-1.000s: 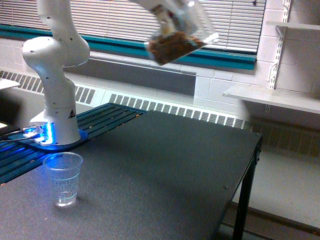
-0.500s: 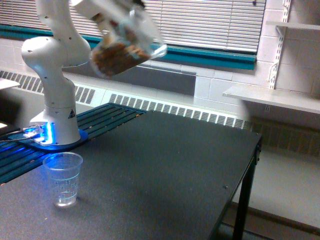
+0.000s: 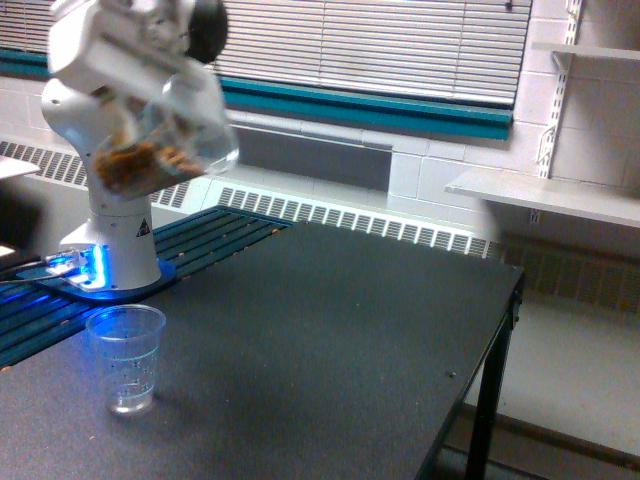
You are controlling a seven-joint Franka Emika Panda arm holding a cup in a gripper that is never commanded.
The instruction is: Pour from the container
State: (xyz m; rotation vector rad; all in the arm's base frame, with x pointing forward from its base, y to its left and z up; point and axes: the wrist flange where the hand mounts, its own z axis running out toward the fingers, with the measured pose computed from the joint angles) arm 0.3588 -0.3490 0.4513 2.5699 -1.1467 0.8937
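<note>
The container point(image 3: 165, 135), a clear plastic jar with brown nut-like pieces lying in its lower end, hangs tilted in the air at the exterior view's upper left. My gripper point(image 3: 140, 75) is shut on it from above; its fingers are blurred by motion. A small clear tapered cup point(image 3: 126, 357) stands upright on the dark table, well below the container and a little toward the exterior view's left of it. The cup looks empty.
The arm's white base point(image 3: 110, 240) with a blue light stands behind the cup. The dark table point(image 3: 330, 340) ends at an edge on the exterior view's right. A radiator, blinds and white wall shelves point(image 3: 560, 195) line the back.
The container has swung from the upper middle toward the exterior view's left and come lower, now nearly above the cup. The cup has not moved.
</note>
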